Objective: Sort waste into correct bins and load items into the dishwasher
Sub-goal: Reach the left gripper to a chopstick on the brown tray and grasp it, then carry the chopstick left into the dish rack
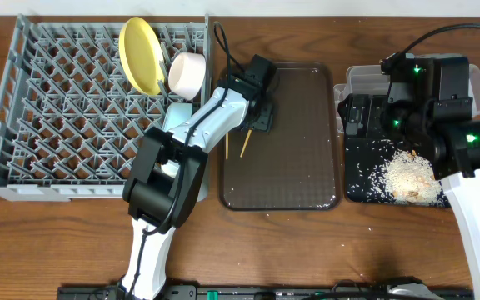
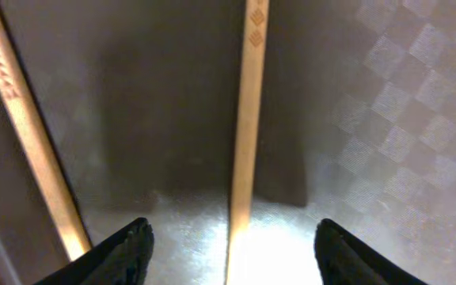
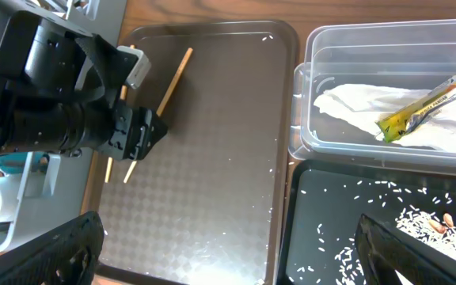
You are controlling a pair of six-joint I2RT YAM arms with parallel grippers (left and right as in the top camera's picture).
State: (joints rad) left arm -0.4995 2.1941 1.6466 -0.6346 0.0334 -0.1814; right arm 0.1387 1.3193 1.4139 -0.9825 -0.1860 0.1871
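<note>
Two wooden chopsticks lie on the dark brown serving tray. My left gripper is open just above them; in the left wrist view one chopstick runs between the open jaws and the other lies to the left. My right gripper is open and empty above the black tray, which holds scattered rice. The clear tub holds the white napkin and the green-and-yellow sachet. The grey dish rack holds the yellow plate and a white bowl.
A light blue bowl shows partly under my left arm at the rack's right edge. A few rice grains lie on the brown tray and on the wooden table. The clear tub sits behind the black tray at the right.
</note>
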